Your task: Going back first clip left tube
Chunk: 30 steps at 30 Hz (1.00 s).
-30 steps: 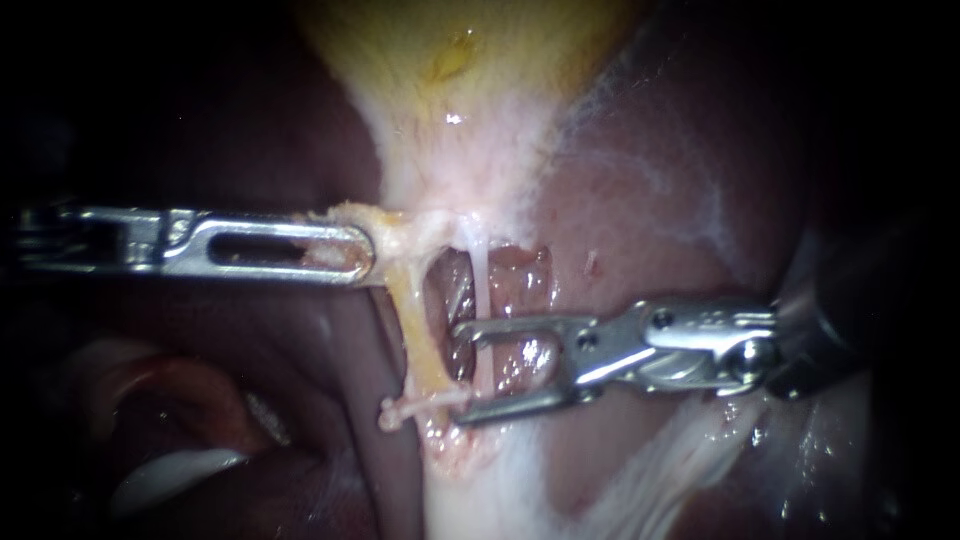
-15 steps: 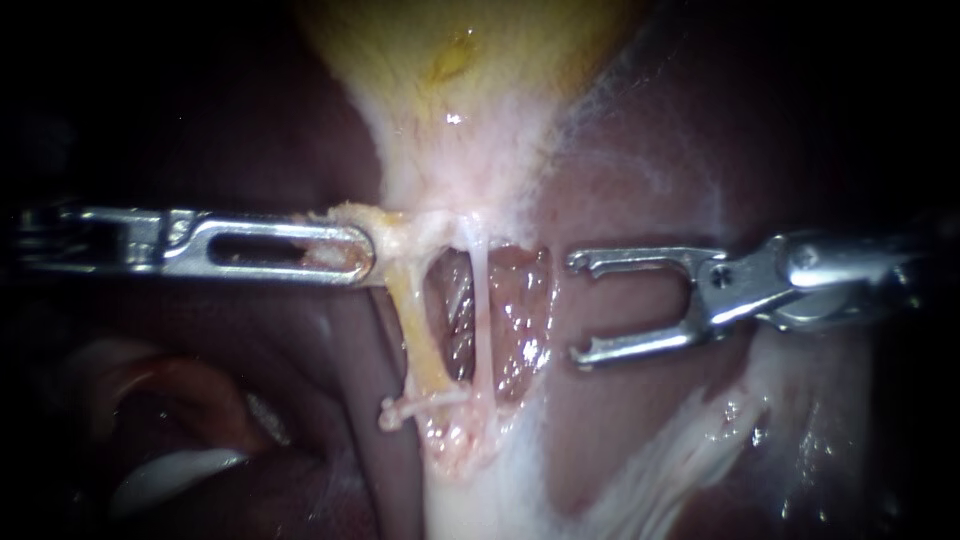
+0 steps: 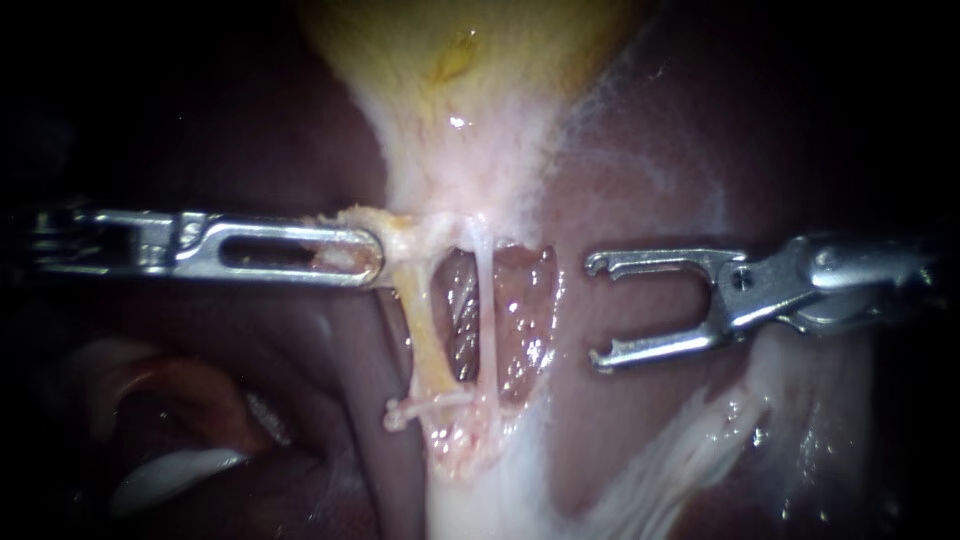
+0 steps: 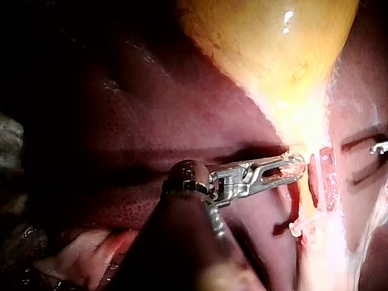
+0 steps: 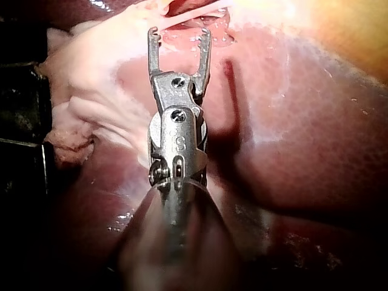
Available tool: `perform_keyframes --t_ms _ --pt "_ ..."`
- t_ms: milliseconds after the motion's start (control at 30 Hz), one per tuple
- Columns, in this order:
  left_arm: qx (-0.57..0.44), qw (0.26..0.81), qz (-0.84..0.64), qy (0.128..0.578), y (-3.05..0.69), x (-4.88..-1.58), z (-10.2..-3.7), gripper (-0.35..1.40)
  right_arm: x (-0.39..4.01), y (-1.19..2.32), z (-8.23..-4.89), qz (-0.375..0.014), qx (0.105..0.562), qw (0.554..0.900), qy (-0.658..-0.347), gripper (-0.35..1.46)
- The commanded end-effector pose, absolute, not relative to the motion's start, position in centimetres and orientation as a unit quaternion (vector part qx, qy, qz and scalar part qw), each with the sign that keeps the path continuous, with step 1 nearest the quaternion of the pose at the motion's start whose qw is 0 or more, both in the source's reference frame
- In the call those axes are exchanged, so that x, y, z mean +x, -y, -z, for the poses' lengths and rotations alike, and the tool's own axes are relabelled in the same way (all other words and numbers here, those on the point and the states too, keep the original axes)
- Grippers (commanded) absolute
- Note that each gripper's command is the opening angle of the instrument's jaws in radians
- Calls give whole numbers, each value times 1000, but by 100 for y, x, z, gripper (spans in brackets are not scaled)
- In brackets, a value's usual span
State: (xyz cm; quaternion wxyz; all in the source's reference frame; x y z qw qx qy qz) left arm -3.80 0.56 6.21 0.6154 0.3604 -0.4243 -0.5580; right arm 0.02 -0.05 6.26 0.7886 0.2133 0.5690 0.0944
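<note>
Peering down the endoscope here. Got the slender silver left instrument (image 3: pixel 365 255) coming in flat from the left, with its slotted end effector clamped shut on a ragged yellowish tissue strand (image 3: pixel 400 232) right at the neck of the bulging yellow gallbladder (image 3: pixel 460 60). Can even make out a bit of pink tissue through the slot.

Running down from that same spot, seeing the thicker yellowish left tube (image 3: pixel 425 335), which follows the left edge of a glistening raw red window (image 3: pixel 520 310) in the dark reddish-brown liver (image 3: pixel 700 150). Just beside it on the right, spotting a thin whitish right tube (image 3: pixel 484 310), roughly parallel, with a dark gap between the two. Also noticing a small pale stub (image 3: pixel 400 412) lying crosswise at the bottom end of the left tube. Can't tell whether to call that a clip or just tissue.

Over on the other side, got the silver right instrument (image 3: pixel 598 310) entering from the right. End effector wide open, holding nothing, hooked tips aimed toward the tubes but clear of both, just right of the window.

Same story from the wrist views. Left one shows the clamp on tissue under the gallbladder. Right one shows the open tips ahead of pale tissue, touching nothing as far as visible.
</note>
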Motion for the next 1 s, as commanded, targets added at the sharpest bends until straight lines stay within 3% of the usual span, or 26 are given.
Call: perform_keyframes --t_ms 33,567,1000 --pt "359 615 559 424 -57 -382 -623 -35 3 6 -626 -94 214 788 -569 50" --pt "358 616 557 426 -63 -418 -659 -35 9 8 -624 -93 216 787 -570 50" --pt "359 618 556 425 -63 -419 -662 -35 10 8 -624 -93 216 787 -570 50"
